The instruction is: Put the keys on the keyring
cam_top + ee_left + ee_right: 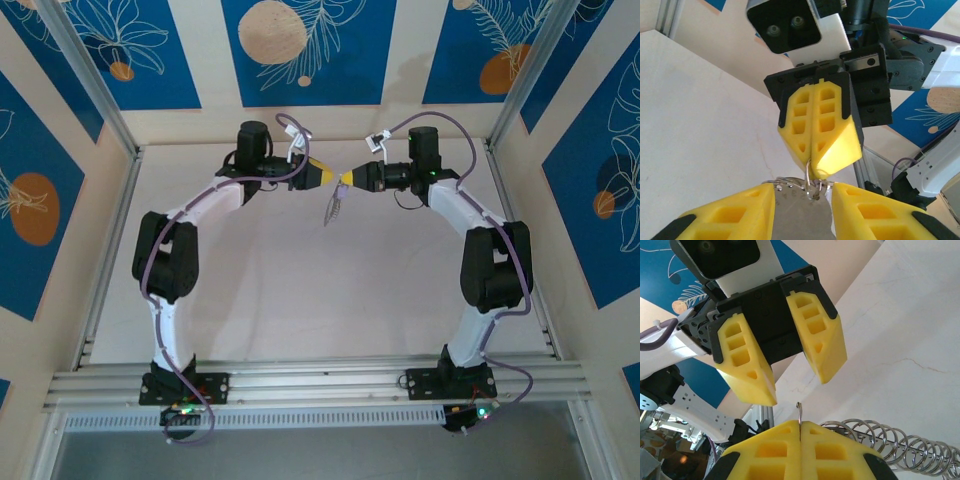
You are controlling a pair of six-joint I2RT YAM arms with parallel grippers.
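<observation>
Keyring first, from the top view: it hangs as a small dangling cluster [337, 200] just below the spot where my two grippers meet nose to nose, over the far middle of the table [300, 290]. The upper part of the cluster has a faint lilac tint, which I take for the key [331, 214], but it is too small to make out clearly. My left gripper [322, 175] and my right gripper [347, 180] nearly touch at their yellow tips.

From my left wrist, my own left gripper [803, 189] stands partly open, its yellow fingers [740, 215] well apart. The grey patch between them I cannot identify, and I see nothing gripped there. Facing me, my right gripper [812, 167] is pressed fully together, with the thin wire of the keyring [808, 173] coming out of its tip. Small silver bits [790, 182] hang just beneath, between my fingertips.

From my right wrist, my right gripper [800, 424] is closed tight on the keyring wire [799, 411], which pokes up from the seam between the fingers. A row of silver loops [890, 440] runs off to the right of them. Opposite, my left gripper [796, 387] has its jaws parted, with nothing between them, just above the wire's end.
</observation>
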